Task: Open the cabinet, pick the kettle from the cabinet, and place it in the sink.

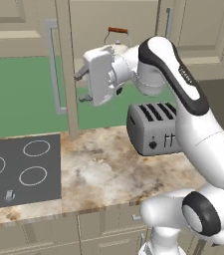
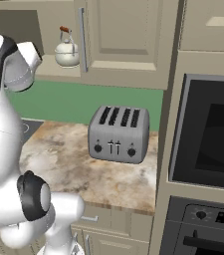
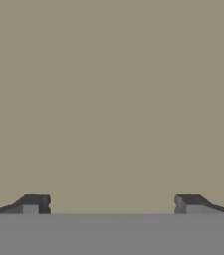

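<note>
Marble counter (image 1: 98, 169) | toaster (image 1: 151, 129) | green backsplash (image 1: 19, 94) | cabinet (image 1: 66, 64) open

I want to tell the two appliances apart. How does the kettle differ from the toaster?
The kettle is round and cream-white; the toaster is boxy and grey. The kettle stands up on the shelf of the cabinet, whose door is open, while the toaster sits lower on the counter. The kettle has an arched handle; the toaster has top slots. Both stand upright, untouched.

Your wide-open gripper (image 1: 82, 85) faces the beige swung-open cabinet door (image 1: 66, 64) close ahead; bare marble counter (image 1: 103, 169) lies below.
</note>
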You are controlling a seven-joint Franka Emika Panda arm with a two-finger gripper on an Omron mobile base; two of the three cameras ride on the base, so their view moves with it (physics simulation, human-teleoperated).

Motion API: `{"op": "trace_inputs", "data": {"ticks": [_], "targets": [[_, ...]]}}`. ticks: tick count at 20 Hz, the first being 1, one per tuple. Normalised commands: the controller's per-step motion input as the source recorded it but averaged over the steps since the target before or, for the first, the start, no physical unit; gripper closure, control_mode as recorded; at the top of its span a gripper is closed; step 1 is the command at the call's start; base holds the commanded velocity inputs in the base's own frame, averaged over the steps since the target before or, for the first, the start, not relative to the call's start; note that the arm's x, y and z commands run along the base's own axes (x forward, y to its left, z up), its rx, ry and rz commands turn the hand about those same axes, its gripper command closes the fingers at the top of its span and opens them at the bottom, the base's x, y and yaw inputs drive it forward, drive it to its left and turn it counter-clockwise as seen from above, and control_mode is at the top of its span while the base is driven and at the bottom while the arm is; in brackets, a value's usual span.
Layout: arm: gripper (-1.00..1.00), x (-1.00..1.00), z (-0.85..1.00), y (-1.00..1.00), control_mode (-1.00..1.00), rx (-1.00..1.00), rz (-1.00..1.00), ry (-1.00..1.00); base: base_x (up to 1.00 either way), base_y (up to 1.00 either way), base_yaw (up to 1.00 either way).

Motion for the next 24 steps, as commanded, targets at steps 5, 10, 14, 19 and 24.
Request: {"op": "trace_inputs", "data": {"ticks": [5, 10, 14, 19, 24], "targets": [[-1.00, 0.09, -0.11, -0.43, -1.00, 0.00, -0.35, 0.00, 0.00, 0.00, 0.00], [-1.00, 0.00, -0.01, -0.52, -1.00, 0.00, -0.21, -0.07, 0.00, 0.00, 0.00], [-1.00, -0.02, 0.00, -0.53, -1.00, -0.03, -0.18, -0.12, 0.00, 0.00, 0.00], [-1.00, -0.01, 0.00, -0.57, -1.00, -0.03, -0.18, -0.06, 0.00, 0.00, 0.00], [-1.00, 0.00, 0.00, -0.56, -1.00, -0.04, -0.20, -0.02, 0.00, 0.00, 0.00]]}}
